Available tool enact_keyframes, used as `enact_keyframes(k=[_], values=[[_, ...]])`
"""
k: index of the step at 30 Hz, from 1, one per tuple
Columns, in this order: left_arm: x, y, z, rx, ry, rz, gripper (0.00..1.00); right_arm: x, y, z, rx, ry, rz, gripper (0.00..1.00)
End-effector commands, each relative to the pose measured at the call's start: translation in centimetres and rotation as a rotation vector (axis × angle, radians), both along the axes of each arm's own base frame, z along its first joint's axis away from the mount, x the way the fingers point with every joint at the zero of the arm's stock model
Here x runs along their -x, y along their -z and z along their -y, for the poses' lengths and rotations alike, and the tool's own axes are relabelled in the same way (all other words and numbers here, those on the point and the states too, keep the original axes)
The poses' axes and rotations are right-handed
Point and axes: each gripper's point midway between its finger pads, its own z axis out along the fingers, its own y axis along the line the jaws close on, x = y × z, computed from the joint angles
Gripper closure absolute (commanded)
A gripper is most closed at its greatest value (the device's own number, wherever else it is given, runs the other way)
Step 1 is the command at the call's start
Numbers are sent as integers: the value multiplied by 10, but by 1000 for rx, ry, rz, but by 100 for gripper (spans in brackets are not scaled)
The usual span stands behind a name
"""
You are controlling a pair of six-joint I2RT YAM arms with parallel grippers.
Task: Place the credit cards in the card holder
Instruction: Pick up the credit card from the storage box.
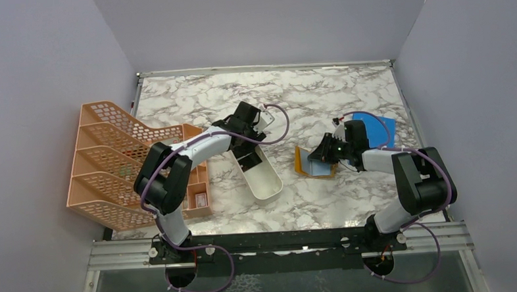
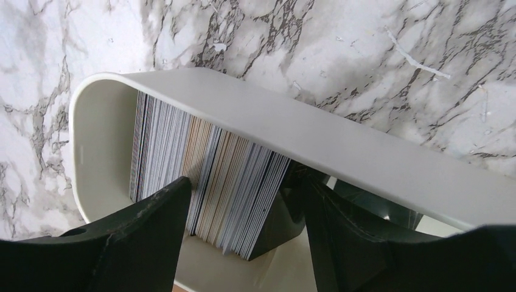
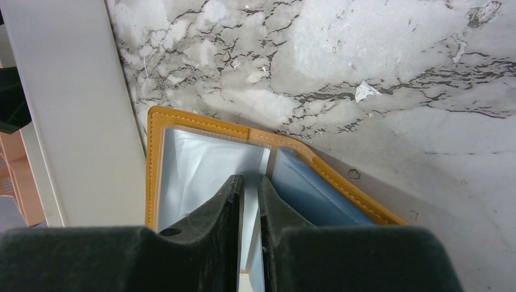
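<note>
Well, from where I stand not much of the job looks done yet. The credit cards (image 2: pixel 201 164) are packed on edge in a thick row inside the long white tray (image 2: pixel 341 146), dark, pale and tan edges pressed together, with a dark block propping the end of the row. The left gripper (image 2: pixel 246 185) hangs right over that row with its jaws spread wide, one finger over the middle of the stack, the other just past its propped end, and nothing between them but card edges. It holds no card.

Off to the right, well apart from the tray, the card holder (image 3: pixel 201 125) lies open on the marble table (image 3: pixel 395 91), its orange stitched border framing the grey-blue clear pockets. The right gripper (image 3: pixel 249 181) is down on it with its jaws drawn narrow, pinching a thin pale leaf at the middle of the holder. That may be a pocket sleeve held steady or a card edge. The wrist view is too close for me to be sure, and I cannot say whether any pocket is already filled.

My guess is that the picking is only starting: holder opened and pinned, stack waiting, every visible card left to move. The blue sheet (image 1: pixel 381 127) and the peach mesh rack (image 1: pixel 108 159) sit to the sides, out of play.
</note>
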Motion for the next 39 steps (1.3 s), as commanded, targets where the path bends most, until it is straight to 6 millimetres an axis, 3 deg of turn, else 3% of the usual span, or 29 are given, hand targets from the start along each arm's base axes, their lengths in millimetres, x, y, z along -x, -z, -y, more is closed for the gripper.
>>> enact_keyframes(k=[1, 6, 10, 17, 27, 33, 39], values=[[-4, 3, -5, -38, -8, 32, 36, 0, -3, -4, -8, -25, 17, 80], [-8, -2, -9, -57, -18, 73, 71, 1, -4, -5, -13, -27, 17, 80], [-9, -9, -13, -69, -27, 107, 82, 0, -5, -6, -17, -27, 18, 80], [-6, -20, -7, -52, -8, 129, 83, 1, -4, -6, -18, -31, 16, 80], [-4, -47, -5, -28, -5, 174, 100, 2, -6, -7, -27, -37, 22, 80], [-3, -43, -8, -55, -3, 157, 100, 2, -7, -8, -34, -42, 25, 80], [2, -53, 7, 38, -21, 104, 100, 3, -9, -12, -54, -59, 26, 80]])
